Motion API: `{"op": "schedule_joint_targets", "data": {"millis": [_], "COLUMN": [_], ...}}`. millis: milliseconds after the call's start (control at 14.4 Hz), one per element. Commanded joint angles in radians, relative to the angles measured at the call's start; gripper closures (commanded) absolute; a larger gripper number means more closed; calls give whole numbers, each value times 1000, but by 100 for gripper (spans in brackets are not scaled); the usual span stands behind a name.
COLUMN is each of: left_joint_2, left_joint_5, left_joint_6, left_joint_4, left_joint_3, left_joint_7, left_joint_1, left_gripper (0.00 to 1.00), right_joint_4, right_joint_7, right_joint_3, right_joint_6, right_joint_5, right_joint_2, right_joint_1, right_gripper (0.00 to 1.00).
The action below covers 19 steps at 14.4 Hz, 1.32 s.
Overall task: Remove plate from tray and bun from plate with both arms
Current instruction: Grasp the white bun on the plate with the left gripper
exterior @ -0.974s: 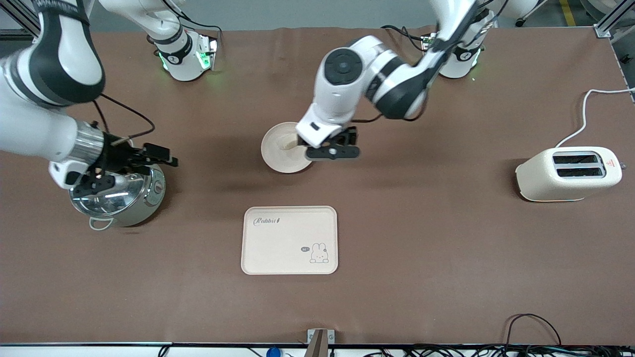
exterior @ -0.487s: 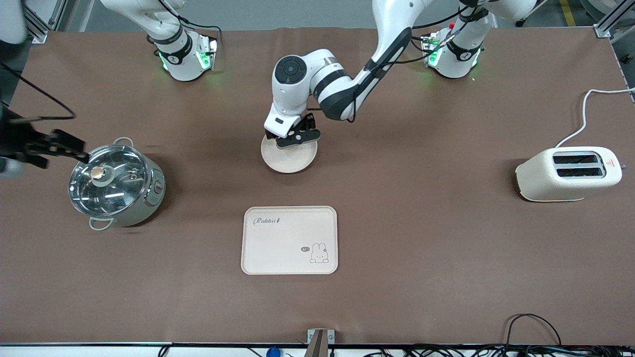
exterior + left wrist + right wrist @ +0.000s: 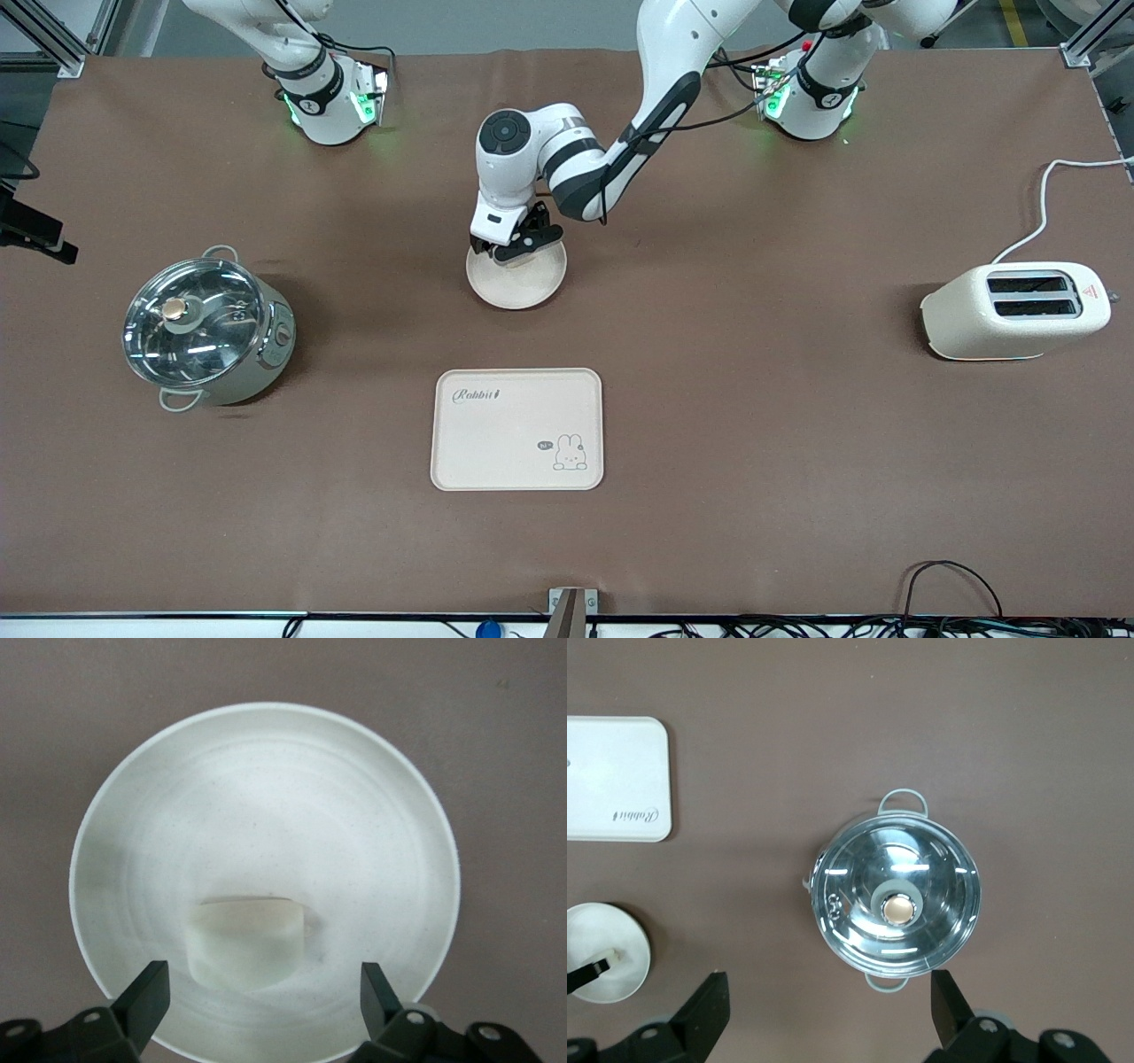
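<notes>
The round cream plate (image 3: 516,282) lies on the brown table, farther from the front camera than the tray. In the left wrist view the plate (image 3: 266,806) fills the frame and the pale bun (image 3: 246,943) rests on it. My left gripper (image 3: 264,997) hangs low over the plate, open, one finger on each side of the bun and apart from it. In the front view the left gripper (image 3: 514,245) hides the bun. My right gripper (image 3: 828,1010) is open and empty, high over the table beside the lidded pot (image 3: 895,904).
The steel pot with a glass lid (image 3: 205,328) stands toward the right arm's end. The rabbit tray (image 3: 517,430) lies nearer the front camera than the plate. A white toaster (image 3: 1014,310) with its cord sits toward the left arm's end.
The left arm has come down over the plate and brought its open fingers around the bun. The right arm has lifted away from the pot, mostly out of the front view.
</notes>
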Motion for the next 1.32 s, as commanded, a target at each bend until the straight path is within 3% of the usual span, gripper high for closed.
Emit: {"op": "schedule_joint_targets", "data": {"millis": [0, 348, 766, 974, 1114, 1253], "left_joint_2": [14, 24, 35, 27, 20, -23], "left_joint_5": [22, 24, 22, 22, 24, 24], "left_joint_6": [9, 9, 9, 8, 3, -31], "left_joint_4": [8, 10, 11, 11, 16, 14], "left_joint_3": [11, 11, 11, 11, 11, 16], "left_joint_7": [-30, -29, -27, -18, -18, -16], "left_joint_1": [-16, -14, -9, -5, -2, 4], "left_gripper": [14, 31, 55, 81, 93, 93], "right_joint_4": [-124, -333, -333, -319, -315, -284], "right_joint_7": [8, 23, 23, 26, 26, 34], "right_joint_3": [20, 17, 16, -41, -57, -51], "right_joint_6": [27, 151, 150, 147, 147, 142], "right_joint_5": [-25, -38, -43, -61, -63, -63], "right_joint_2": [-100, -241, -241, -236, -235, -224], "right_joint_1": [10, 35, 36, 101, 127, 125], "right_gripper": [0, 0, 0, 0, 0, 0]}}
